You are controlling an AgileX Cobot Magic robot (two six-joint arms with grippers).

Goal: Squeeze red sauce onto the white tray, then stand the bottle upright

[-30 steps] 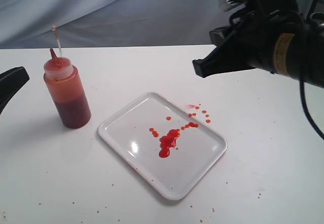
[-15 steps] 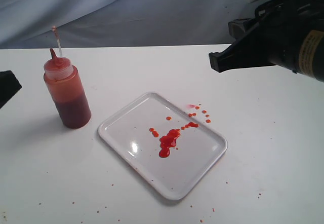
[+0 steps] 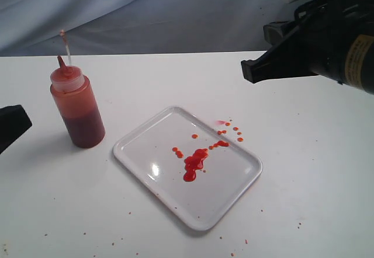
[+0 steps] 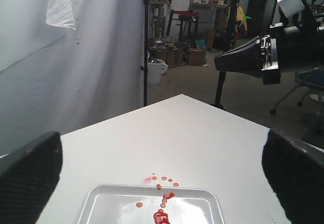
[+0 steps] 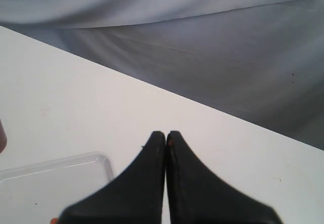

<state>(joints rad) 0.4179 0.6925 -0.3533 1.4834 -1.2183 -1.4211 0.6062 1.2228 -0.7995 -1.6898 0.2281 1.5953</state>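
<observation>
Dark red sauce point(image 3: 85, 131) is contained in the translucent plastic squeeze bottle point(image 3: 77, 109), which is stood upright on the white table point(image 3: 315, 182) with its cone nozzle uppermost. A glossy blob and small drops of the sauce are spread on the flat white rectangular tray point(image 3: 225, 197) near the bottle; a few drops are seen on the table past the tray's far rim. The left gripper point(image 4: 162, 176) is spread wide with nothing between its fingers, apart from the bottle. The right gripper point(image 5: 166, 135) is closed on nothing, raised beyond the tray.
</observation>
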